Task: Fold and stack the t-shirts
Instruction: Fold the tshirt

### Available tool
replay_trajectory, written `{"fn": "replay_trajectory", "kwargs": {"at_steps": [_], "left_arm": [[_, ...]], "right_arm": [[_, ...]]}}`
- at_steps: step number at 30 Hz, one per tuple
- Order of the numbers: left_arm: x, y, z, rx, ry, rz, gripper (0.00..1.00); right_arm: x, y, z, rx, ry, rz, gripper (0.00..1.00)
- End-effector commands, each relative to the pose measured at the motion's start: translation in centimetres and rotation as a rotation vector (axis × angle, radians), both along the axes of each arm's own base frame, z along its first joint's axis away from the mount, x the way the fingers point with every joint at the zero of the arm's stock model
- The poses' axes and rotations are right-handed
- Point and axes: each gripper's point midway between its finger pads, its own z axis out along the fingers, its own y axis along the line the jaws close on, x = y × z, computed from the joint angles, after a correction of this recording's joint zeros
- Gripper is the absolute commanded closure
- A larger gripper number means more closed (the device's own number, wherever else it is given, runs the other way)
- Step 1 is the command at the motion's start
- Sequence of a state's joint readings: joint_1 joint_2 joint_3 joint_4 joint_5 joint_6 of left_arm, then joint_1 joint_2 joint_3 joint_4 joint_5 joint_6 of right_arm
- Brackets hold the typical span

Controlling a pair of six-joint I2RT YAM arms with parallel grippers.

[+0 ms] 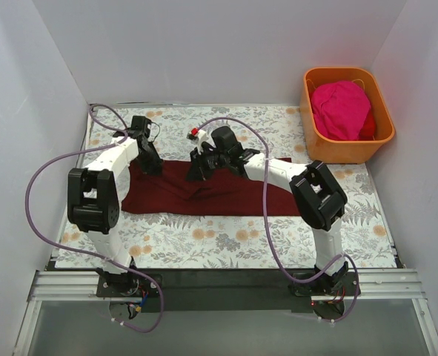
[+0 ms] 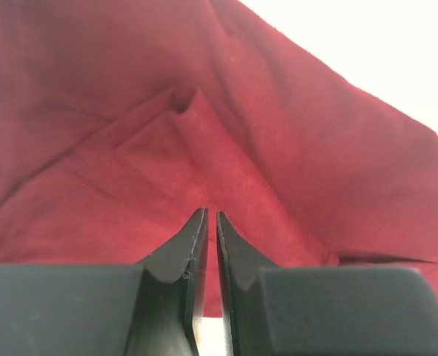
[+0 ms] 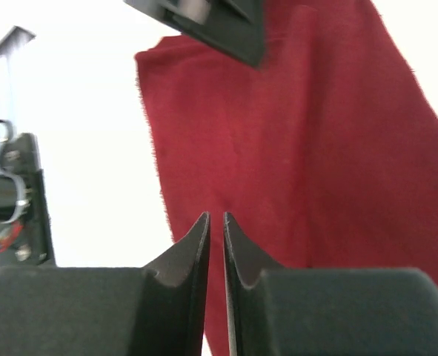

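Fold in progress | both my jaws pinched nearly closed on maroon t-shirt (image 1: pixel 204 191), just inside its far edge, gripping nothing | desk (image 1: pixel 226 245) supports cloth.

One t-shirt (image 1: pixel 204 194) spread mid-table (image 1: pixel 226 248) — second t-shirt (image 1: pixel 341 110) in tub (image 1: pixel 348 148), far right corner.

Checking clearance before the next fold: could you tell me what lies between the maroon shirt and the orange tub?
In the top view, floral tablecloth with my right arm over it separates the maroon shirt from the orange tub.

The black two-fingered left pincer (image 2: pixel 210 216) has its tips nearly together, touching or just above the soft dark maroon cloth t-shirt (image 2: pixel 204 133).
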State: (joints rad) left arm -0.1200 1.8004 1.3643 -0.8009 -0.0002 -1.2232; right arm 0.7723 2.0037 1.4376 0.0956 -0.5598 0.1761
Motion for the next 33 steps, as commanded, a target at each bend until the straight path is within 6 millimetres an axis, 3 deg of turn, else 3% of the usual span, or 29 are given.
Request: {"fn": "replay_trajectory", "kwargs": {"at_steps": [1,4,7,13,16,20,23,26,29,33], "left_arm": [[0.6,-1.8,-1.3,-0.089,-0.003,-0.026,0.92],[1.6,-1.9,-2.1,-0.092,-0.009,-0.019,0.92],[2.3,-1.2,-4.2,-0.047,0.032,0.003,0.93],[2.3,-0.3,-6.3,-0.016,0.082,0.04,0.94],[2.1,0.8,-6.8,0.03,0.089,0.064,0.92],[2.6,1.1,-6.5,0.032,0.072,0.071,0.86],[3.5,0.9,-5.5,0.024,0.039,0.068,0.76],[4.6,0.8,-3.1,0.013,-0.027,0.065,0.65],[5.2,0.8,-0.1,0.013,-0.095,0.062,0.59],[4.0,1.7,3.3,0.043,-0.165,0.084,0.58]], "right_arm": [[-2.2,1.6,0.1,0.084,0.091,0.105,0.83],[-1.8,1.6,-2.0,0.08,0.149,0.107,0.83],[-1.1,1.1,-4.3,0.075,0.213,0.098,0.83],[1.6,-1.8,-9.1,0.038,0.321,0.004,0.83],[2.7,-3.4,-10.1,0.036,0.341,-0.035,0.83],[3.4,-4.7,-9.1,0.046,0.321,-0.058,0.81],[3.5,-5.5,-7.5,0.056,0.284,-0.069,0.77],[3.4,-6.6,-4.5,0.069,0.198,-0.091,0.66],[3.1,-8.4,-3.4,0.04,0.138,-0.135,0.59],[3.5,-12.3,-4.1,-0.109,0.065,-0.26,0.51]]}}
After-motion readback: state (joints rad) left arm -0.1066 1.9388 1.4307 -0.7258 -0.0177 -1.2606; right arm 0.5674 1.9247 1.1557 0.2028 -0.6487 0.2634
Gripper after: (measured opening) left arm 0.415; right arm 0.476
